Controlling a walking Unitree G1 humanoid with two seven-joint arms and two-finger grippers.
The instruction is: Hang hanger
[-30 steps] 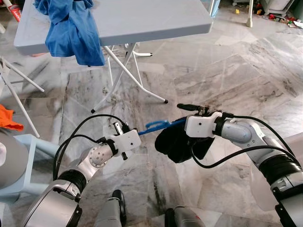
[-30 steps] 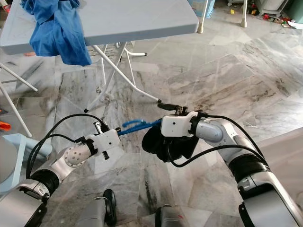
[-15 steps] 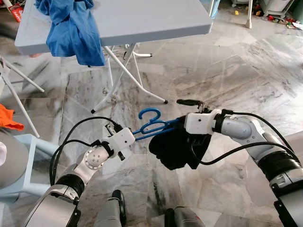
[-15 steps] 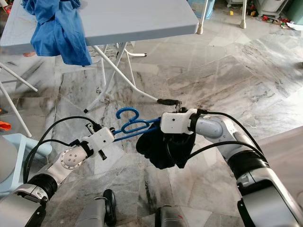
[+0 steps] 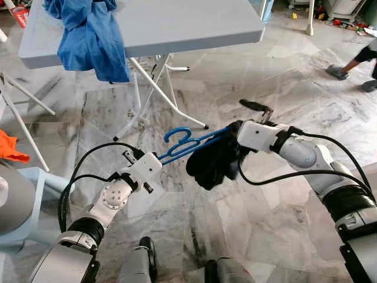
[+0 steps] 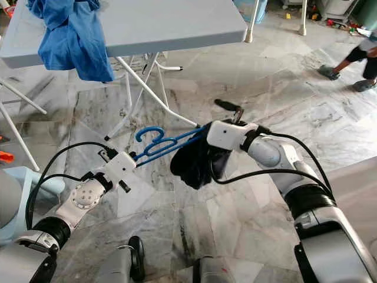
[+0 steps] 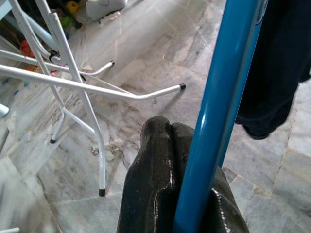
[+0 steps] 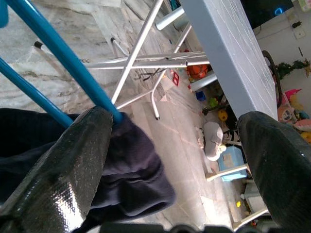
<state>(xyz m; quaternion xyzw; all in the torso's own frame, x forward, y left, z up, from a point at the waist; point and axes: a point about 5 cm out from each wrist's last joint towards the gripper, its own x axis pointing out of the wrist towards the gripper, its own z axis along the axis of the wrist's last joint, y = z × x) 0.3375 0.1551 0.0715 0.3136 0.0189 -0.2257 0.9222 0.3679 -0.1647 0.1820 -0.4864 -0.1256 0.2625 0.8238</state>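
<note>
A blue plastic hanger spans the gap between my two arms, its hook turned up and a dark garment draped over its right half. My left gripper is shut on the hanger's left end; the left wrist view has the blue bar pinched beside the black fingers. My right gripper stands open at the right end. Its fingers are spread wide, with the bar and dark cloth lying against one of them. The upper finger sticks out free.
A grey folding table stands ahead with a blue cloth hanging off its left edge and white legs splayed below. A person's feet are at the far right. An orange cloth and a pale stool lie left.
Both arms lifted the hanger and carried it away from me; it turned so its hook stands up. A person's feet came into view at the far right.
</note>
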